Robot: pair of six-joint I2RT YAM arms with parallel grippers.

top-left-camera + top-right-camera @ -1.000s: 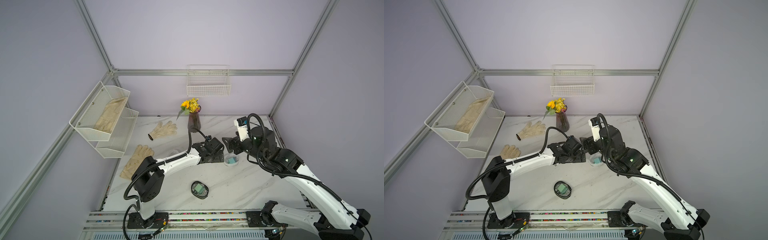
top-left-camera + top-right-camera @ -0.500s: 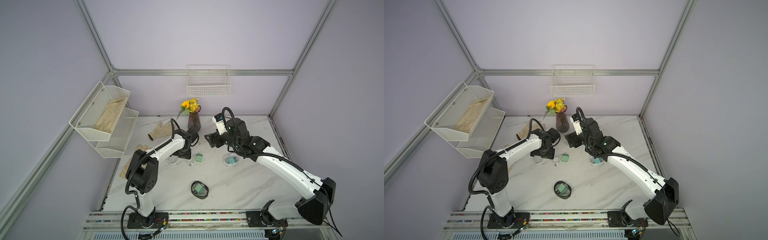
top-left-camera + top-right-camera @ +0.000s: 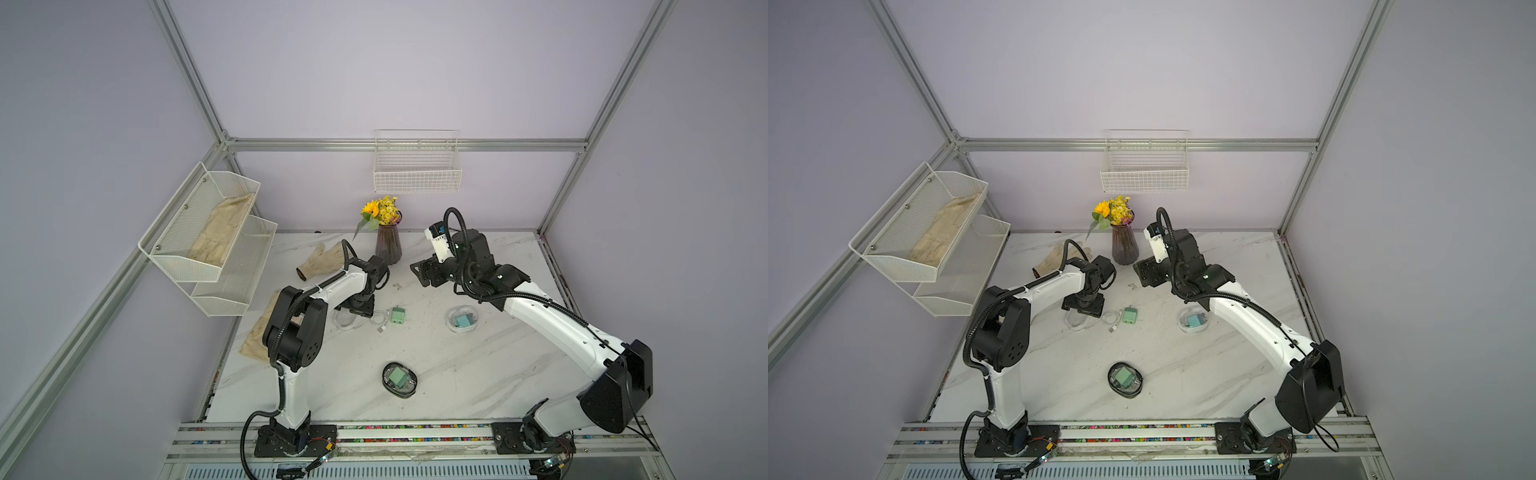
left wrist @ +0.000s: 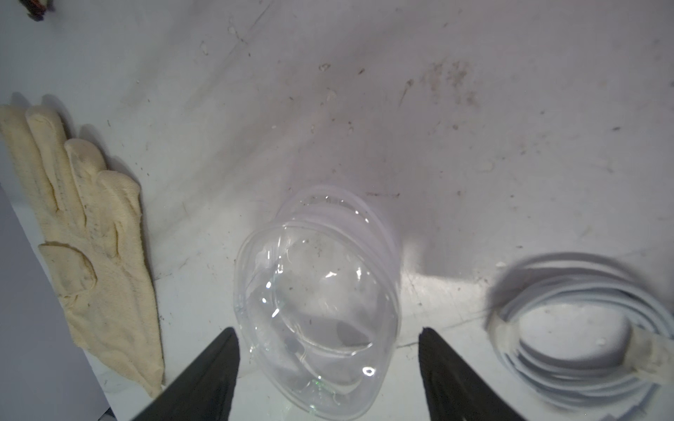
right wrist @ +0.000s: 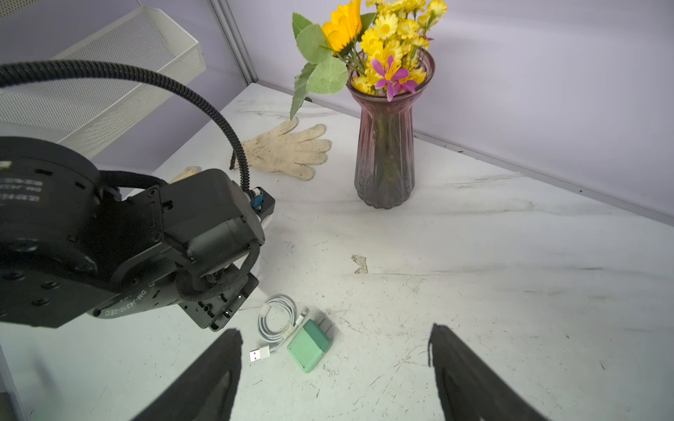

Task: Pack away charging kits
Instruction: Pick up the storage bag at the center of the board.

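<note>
- We take the purple ribbed glass vase of yellow flowers [image 3: 387, 247] as our landmark on the white marble table [image 3: 478, 374].
- Two kits look packed. A clear oval case holding a teal plug [image 3: 462, 319] lies in front of the vase towards our right arm. A black-rimmed oval case with a green plug inside [image 3: 400, 380] lies well in front of the vase, nearest our bases.
- We judge the third kit to be the one in hand. Its empty transparent oval case [image 4: 317, 302] lies in front of the vase towards our left arm. Its coiled white cable [image 5: 277, 317] and mint-green cube plug [image 5: 310, 346] lie loose, touching each other, between that case and the vase's front.
- Our left gripper [image 4: 327, 330] hangs low over the empty case with its jaws apart on either side of the near end. It grips nothing that we can see.
- Our right gripper [image 5: 335, 330] stands wide and empty above the loose plug and cable, to the right of the vase.
- Next, we think the left jaws must pinch the thin shell gently so it neither flexes nor skids. The right gripper then has to pick up the plug or cable cleanly.
- A cream fabric glove [image 4: 84, 233] lies beside the case, on the side away from the cable, and should be left alone.
</note>
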